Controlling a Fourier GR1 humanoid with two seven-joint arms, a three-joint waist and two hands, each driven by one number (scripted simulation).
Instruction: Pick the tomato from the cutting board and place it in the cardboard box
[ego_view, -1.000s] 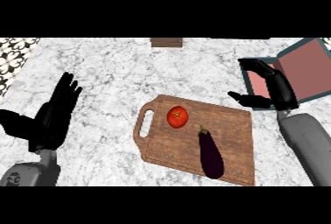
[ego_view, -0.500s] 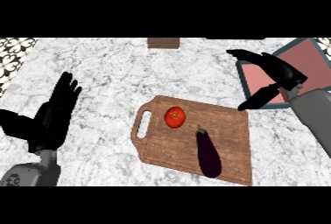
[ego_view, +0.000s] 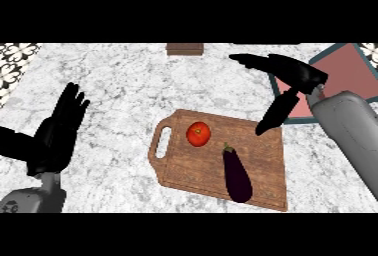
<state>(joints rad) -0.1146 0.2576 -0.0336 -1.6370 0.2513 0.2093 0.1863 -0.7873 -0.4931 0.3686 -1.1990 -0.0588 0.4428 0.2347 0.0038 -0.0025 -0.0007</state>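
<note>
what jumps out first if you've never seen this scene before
The red tomato stands out, sitting on the wooden cutting board at the middle of the marble counter, with a dark purple eggplant lying just right of it. Above the board's upper right corner, the right hand hangs open, partly in front of the pink-lined cardboard box at the right edge. The left hand rests open at the left.

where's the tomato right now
In the head view the tomato sits on the cutting board, near its handle end, up and left of the eggplant.
</note>
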